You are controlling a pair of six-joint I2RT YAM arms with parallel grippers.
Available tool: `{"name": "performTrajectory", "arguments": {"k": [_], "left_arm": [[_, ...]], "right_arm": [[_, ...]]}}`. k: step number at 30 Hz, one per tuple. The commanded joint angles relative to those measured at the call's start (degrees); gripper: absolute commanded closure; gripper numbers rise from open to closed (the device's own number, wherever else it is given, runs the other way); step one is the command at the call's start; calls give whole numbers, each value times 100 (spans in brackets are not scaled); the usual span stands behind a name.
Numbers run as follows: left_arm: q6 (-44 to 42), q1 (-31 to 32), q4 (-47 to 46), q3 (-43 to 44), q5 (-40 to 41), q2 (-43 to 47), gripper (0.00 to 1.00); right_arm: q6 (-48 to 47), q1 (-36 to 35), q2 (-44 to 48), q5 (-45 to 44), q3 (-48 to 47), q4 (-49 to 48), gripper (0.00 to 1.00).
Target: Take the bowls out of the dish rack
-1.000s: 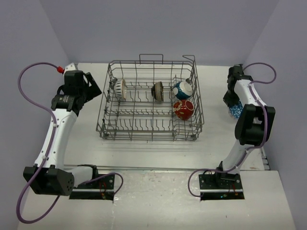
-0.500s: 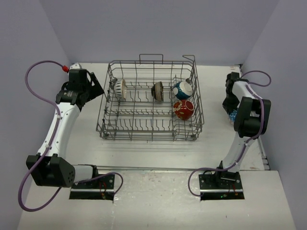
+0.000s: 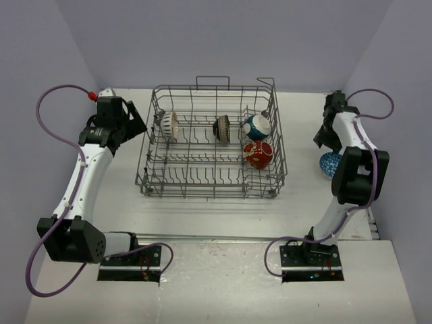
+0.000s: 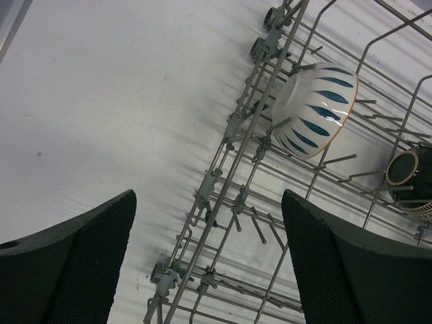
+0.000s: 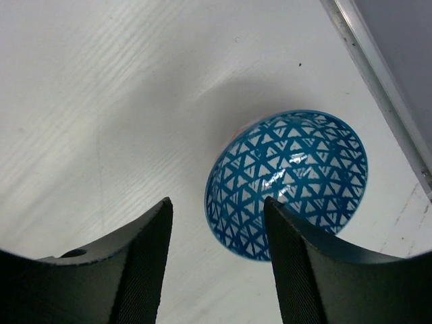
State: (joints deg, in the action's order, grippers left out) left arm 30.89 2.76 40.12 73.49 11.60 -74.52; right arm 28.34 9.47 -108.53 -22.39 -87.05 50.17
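White table [image 3: 202, 216], lilac walls [image 3: 223, 40]. At the rack's [image 3: 209, 194] three o'clock, right claw [image 5: 216, 209] spread, empty, over blue bowl [image 5: 290, 175]; left claw [image 4: 209, 202] spread.

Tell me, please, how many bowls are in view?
5. In the dish rack: striped bowl back left, brown bowl back middle, teal bowl back right, red bowl in front of it. On the table right of the rack: blue bowl, right side up.
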Motion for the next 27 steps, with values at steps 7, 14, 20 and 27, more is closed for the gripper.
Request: {"name": "performTrajectory", "arguments": {"k": [7,14,20,27], "left_arm": [[-31,31,-118,-28,211,245,12],[154,31,-127,-230,106,394,12],[136,31,-22,-160,176,561,12],[154,31,57,-309,238,754,12]], "right_arm": [[-354,-1137,1852,962,-1714,-542,39],[769,-2124,-41,6487,-4091,-1824,34],[1701,-3213,-1238,6933,-4488,-2844,25],[1930,-3926,-2082,6748,-4557,-3303,18]]}}
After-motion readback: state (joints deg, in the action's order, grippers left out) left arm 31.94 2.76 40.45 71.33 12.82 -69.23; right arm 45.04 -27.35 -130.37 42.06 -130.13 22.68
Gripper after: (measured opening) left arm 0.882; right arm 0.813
